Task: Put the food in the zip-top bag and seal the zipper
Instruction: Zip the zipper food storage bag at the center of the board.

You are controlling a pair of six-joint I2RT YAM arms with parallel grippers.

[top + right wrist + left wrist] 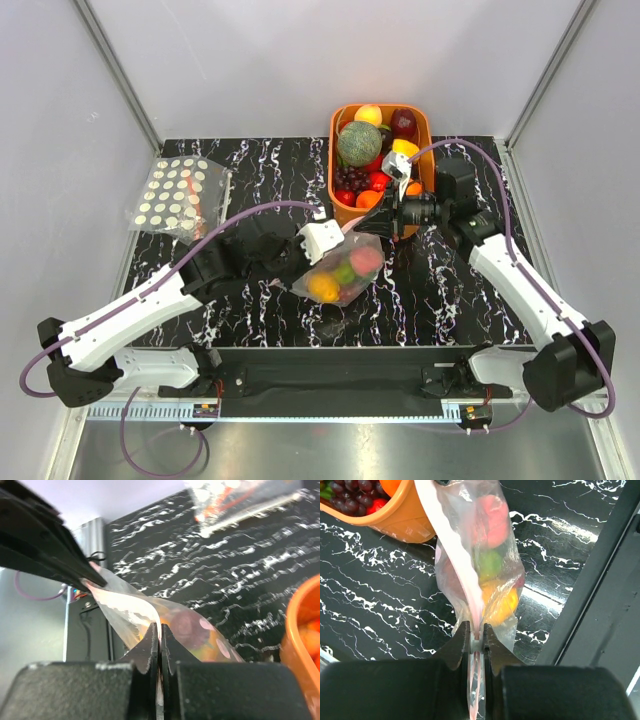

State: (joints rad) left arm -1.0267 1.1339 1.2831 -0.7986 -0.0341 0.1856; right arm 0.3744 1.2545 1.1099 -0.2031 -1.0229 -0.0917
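The zip-top bag (342, 272) hangs between my two grippers over the middle of the table. It holds food: a pink-red piece (492, 515), a green piece (490, 562) and a yellow-orange piece (501, 601). My left gripper (330, 238) is shut on one end of the pink zipper (457, 555), pinching it at the fingertips (477, 636). My right gripper (380, 222) is shut on the other end of the bag's mouth edge (160, 629). The bag (195, 630) sags below the stretched strip, its dots and the food showing through.
An orange basket (424, 130) of fruit stands at the back, just behind my right gripper, and its wall (395, 517) is close to the bag. A second clear bag with cream dots (176, 195) lies at the far left. Metal frame posts stand at the table's corners.
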